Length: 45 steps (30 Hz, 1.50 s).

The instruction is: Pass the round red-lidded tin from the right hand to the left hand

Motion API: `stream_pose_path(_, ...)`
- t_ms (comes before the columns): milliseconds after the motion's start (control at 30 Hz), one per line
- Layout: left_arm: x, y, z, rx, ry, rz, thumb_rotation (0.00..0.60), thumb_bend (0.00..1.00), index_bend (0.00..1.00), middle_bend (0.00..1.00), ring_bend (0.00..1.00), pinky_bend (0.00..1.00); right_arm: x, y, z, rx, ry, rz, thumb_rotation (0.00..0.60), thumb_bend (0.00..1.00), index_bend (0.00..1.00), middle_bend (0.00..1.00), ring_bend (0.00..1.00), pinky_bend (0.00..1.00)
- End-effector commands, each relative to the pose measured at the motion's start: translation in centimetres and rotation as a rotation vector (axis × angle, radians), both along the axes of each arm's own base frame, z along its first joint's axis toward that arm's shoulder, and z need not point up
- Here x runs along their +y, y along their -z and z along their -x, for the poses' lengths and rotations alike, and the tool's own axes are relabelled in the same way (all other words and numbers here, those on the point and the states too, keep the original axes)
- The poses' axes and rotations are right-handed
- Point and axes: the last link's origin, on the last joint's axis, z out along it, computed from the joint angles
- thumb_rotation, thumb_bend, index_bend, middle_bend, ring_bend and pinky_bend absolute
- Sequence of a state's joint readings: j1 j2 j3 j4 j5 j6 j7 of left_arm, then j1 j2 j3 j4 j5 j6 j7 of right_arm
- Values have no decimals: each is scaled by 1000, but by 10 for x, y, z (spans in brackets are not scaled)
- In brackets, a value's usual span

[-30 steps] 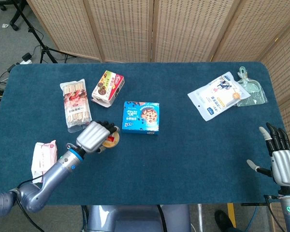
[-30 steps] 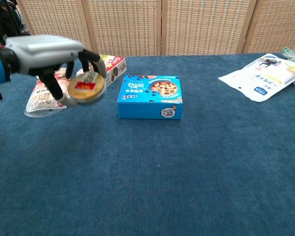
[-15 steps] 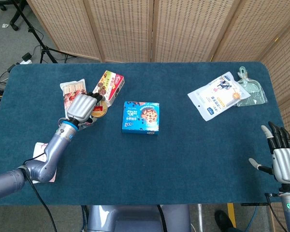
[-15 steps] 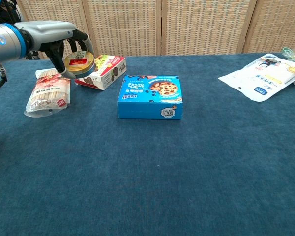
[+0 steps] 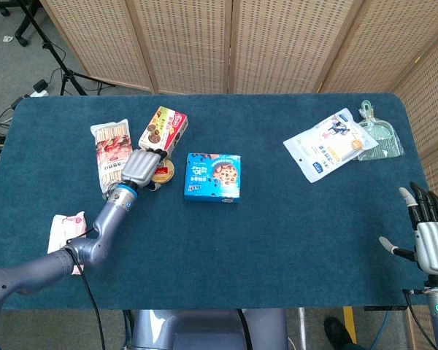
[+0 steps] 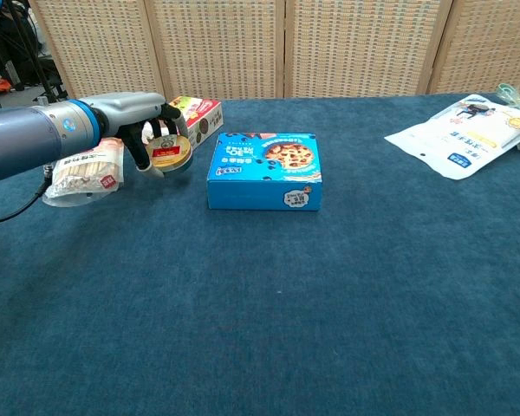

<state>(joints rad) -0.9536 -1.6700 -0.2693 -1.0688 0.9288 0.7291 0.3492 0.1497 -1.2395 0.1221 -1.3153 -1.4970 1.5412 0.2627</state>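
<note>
Round, flat metal tin (image 6: 168,153) with red label, gripped by the metallic left hand (image 5: 141,168), fingers curled around its rim, low beside the glossy blue cardboard box (image 6: 264,170). Half a second earlier it was held higher and farther back. Right hand (image 5: 429,237) spread, holding nothing.

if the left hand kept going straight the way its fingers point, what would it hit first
Most likely the blue cookie box. The left hand holds the round tin with fingers aimed toward the robot's right, and only bare tablecloth lies between, though depth is uncertain.
</note>
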Motion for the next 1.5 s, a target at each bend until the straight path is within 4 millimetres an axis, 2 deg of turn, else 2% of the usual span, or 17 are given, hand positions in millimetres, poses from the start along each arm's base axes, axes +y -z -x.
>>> stream_pose_path(33, -4, 11, -3, -6, 12, 19, 600, 274, 475, 376, 323, 480, 0, -1, 0, -2, 1, 0, 600, 0, 0, 0, 0, 0)
stream_pose_path(200, -6, 20, -3, 15, 25, 21, 600, 238, 475, 369, 322, 480, 1, -2, 0, -4, 2, 3, 600, 0, 0, 0, 0, 0)
stream_pose_path(233, -6, 21, -2, 27, 29, 16, 600, 227, 473, 354, 317, 480, 1, -2, 1, -8, 5, 3, 600, 0, 0, 0, 0, 0)
stream_pose_path(300, -6, 23, -1, 36, 30, 13, 600, 188, 425, 259, 249, 476, 0, -3, 1, -17, 9, 4, 600, 0, 0, 0, 0, 0)
stream_pose_path(367, -6, 25, 0, 32, 23, 16, 600, 147, 294, 121, 119, 406, 0, -4, 2, -19, 13, 8, 600, 0, 0, 0, 0, 0)
stream_pose_path(400, -6, 25, 1, 34, 25, 15, 600, 118, 189, 54, 54, 330, 0, -5, 2, -18, 13, 10, 600, 0, 0, 0, 0, 0)
stream_pose_path(433, -6, 25, 1, 41, 32, 10, 600, 88, 91, 13, 13, 249, 0, -5, 2, -18, 13, 11, 600, 0, 0, 0, 0, 0)
stream_pose_path(500, -5, 24, 2, 65, 53, -9, 600, 37, 8, 0, 0, 157, 0, -5, 2, -19, 11, 10, 600, 0, 0, 0, 0, 0)
stream_pose_path(600, -6, 23, 2, 67, 60, -5, 600, 1, 0, 0, 0, 90, 1, -4, 1, -30, 12, 5, 600, 0, 0, 0, 0, 0)
stream_pose_path(767, -10, 8, -2, 19, 71, 2, 600, 0, 0, 0, 0, 70, 1, -3, 0, -32, 16, 2, 600, 0, 0, 0, 0, 0)
stream_pose_path(900, -25, -50, -12, -160, 130, -53, 600, 0, 0, 0, 0, 64, 3, -5, -2, -37, 7, 4, 600, 0, 0, 0, 0, 0)
stream_pose_path(1067, -40, -103, 2, -194, 181, -137, 600, 0, 0, 0, 0, 0, 5, -4, -5, -37, -1, 3, 600, 0, 0, 0, 0, 0)
stream_pose_path(1200, -58, -136, 30, -172, 154, -215, 600, 0, 0, 0, 0, 0, 6, -3, -7, -31, -11, 1, 600, 0, 0, 0, 0, 0)
stream_pose_path(1300, -77, -156, 61, -141, 94, -247, 600, 0, 0, 0, 0, 0, 7, -2, -9, -18, -17, 2, 600, 0, 0, 0, 0, 0)
stream_pose_path(1333, -88, -165, 79, -137, 47, -272, 600, 0, 0, 0, 0, 0, 8, -1, -10, -10, -22, 6, 600, 0, 0, 0, 0, 0)
stream_pose_path(1433, -115, -178, 115, -101, -28, -329, 600, 0, 0, 0, 0, 0, 10, -1, -10, 25, -18, 10, 600, 0, 0, 0, 0, 0)
stream_pose_path(1500, -132, -180, 132, -82, -60, -364, 600, 0, 0, 0, 0, 0, 11, -2, -10, 62, -6, 15, 600, 0, 0, 0, 0, 0)
